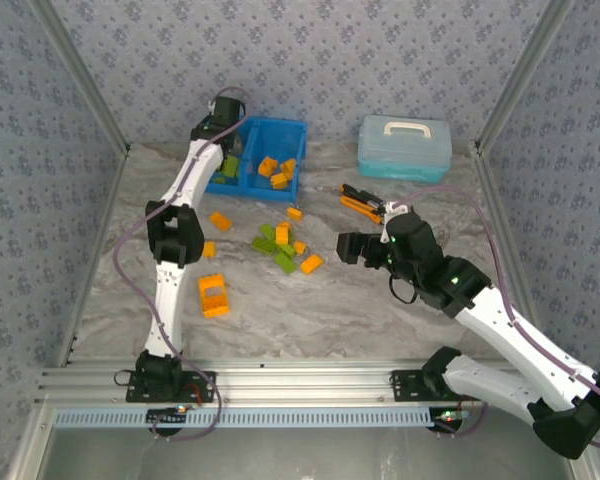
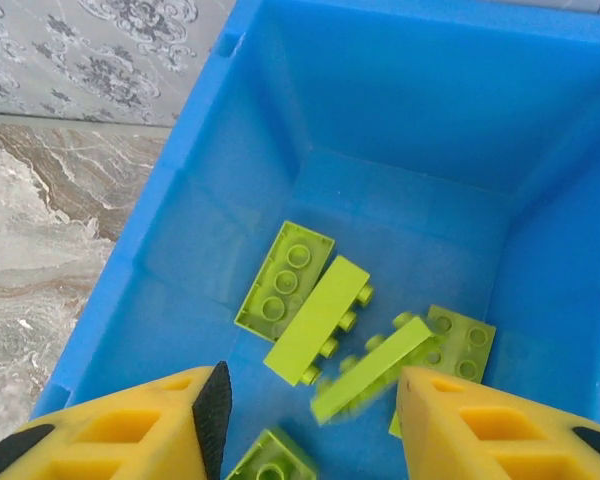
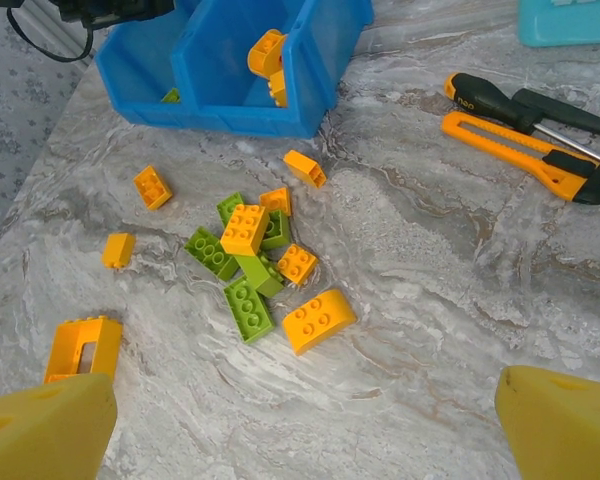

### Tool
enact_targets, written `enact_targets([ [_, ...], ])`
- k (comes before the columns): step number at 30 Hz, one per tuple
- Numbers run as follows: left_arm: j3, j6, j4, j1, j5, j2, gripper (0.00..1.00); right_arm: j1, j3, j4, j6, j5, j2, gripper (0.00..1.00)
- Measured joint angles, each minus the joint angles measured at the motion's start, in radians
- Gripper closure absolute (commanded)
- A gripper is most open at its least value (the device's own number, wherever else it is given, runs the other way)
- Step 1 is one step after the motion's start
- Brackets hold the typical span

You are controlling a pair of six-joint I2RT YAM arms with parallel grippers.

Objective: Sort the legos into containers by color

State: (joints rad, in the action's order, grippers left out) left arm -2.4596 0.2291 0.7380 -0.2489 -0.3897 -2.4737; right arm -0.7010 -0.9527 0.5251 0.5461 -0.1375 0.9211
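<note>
the legos [image 3: 255,262] are small studded bricks, orange and lime green, in mixed lengths; one bigger orange block [image 3: 80,347] is hollow like an arch. most loose ones lie in a heap on the table [image 3: 430,300] in front of the bin [image 3: 230,100]. a few orange singles sit between heap and bin, and the block lies farthest from the bin, toward its left side

the left wrist view looks down into the bin's left compartment [image 2: 400,200]: several green bricks [image 2: 285,278] on its floor, and another, just let go, falling blurred below the gap between the fingers [image 2: 130,430], touching neither. the left gripper [image 2: 312,400] has its fingers apart and grips nothing

the top view shows that gripper over the bin's left half, and orange bricks [image 1: 277,170] in the right compartment [image 1: 292,140]; the right wrist view also catches orange there and a bit of green in the left one

the right gripper [image 3: 305,410] hangs in front of the bin, beyond the heap and to the right, fingers spread wide and empty
</note>
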Motion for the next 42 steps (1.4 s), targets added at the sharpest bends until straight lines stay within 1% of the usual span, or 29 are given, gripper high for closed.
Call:
enact_targets([
  [2,0.050,0.011,0.001,0.000,0.001,0.044,0.51,-0.002,0.000,0.000,0.000,0.000,0.000,0.00],
  [5,0.174,0.055,-0.005,-0.003,0.006,0.168,0.52,-0.007,0.000,0.000,0.000,0.003,0.000,0.00],
  [8,0.424,0.122,-0.069,-0.017,0.016,0.401,0.52,-0.011,0.000,-0.001,0.000,0.003,0.000,0.00],
  [10,0.628,0.178,-0.133,-0.043,0.028,0.595,0.52,-0.013,0.000,-0.007,-0.004,0.004,0.003,0.00],
  [13,0.867,0.259,-0.196,-0.095,0.059,0.855,0.50,-0.020,0.000,-0.029,-0.034,0.018,0.029,0.00],
  [15,0.992,0.303,-0.224,-0.126,0.089,0.990,0.47,-0.026,-0.002,-0.042,-0.072,0.038,0.080,0.00],
  [17,1.105,0.334,-0.240,-0.146,0.120,1.098,0.44,-0.031,-0.025,-0.037,-0.109,0.045,0.165,0.00],
  [19,1.207,0.351,-0.241,-0.165,0.152,1.184,0.39,-0.033,-0.080,-0.017,-0.137,0.037,0.301,0.00],
  [22,1.330,0.358,-0.228,-0.187,0.205,1.275,0.31,-0.041,-0.160,-0.007,-0.163,0.019,0.493,0.00],
  [24,1.392,0.358,-0.203,-0.200,0.235,1.325,0.28,-0.051,-0.189,-0.004,-0.167,-0.005,0.589,0.00],
  [28,1.473,0.357,-0.154,-0.209,0.265,1.419,0.22,-0.068,-0.282,0.042,-0.081,-0.071,0.765,0.01],
  [29,1.495,0.358,-0.154,-0.209,0.267,1.444,0.20,-0.068,-0.298,0.043,-0.051,-0.077,0.793,0.01],
  [31,1.549,0.356,-0.154,-0.209,0.266,1.489,0.12,-0.073,-0.317,0.040,0.015,-0.088,0.838,0.01],
  [33,1.596,0.355,-0.149,-0.209,0.263,1.513,0.05,-0.081,-0.335,0.044,0.067,-0.103,0.873,0.01],
  [35,1.630,0.351,-0.143,-0.209,0.264,1.518,0.01,-0.091,-0.362,0.045,0.113,-0.119,0.912,0.04],
  [38,1.669,0.336,-0.147,-0.209,0.282,1.525,0.01,-0.101,-0.393,0.048,0.166,-0.132,0.962,0.12],
  [40,1.684,0.325,-0.151,-0.209,0.298,1.543,0.01,-0.105,-0.400,0.048,0.195,-0.136,0.987,0.16],
  [42,1.685,0.313,-0.164,-0.209,0.310,1.563,0.01,-0.105,-0.410,0.048,0.220,-0.137,1.013,0.17],
])
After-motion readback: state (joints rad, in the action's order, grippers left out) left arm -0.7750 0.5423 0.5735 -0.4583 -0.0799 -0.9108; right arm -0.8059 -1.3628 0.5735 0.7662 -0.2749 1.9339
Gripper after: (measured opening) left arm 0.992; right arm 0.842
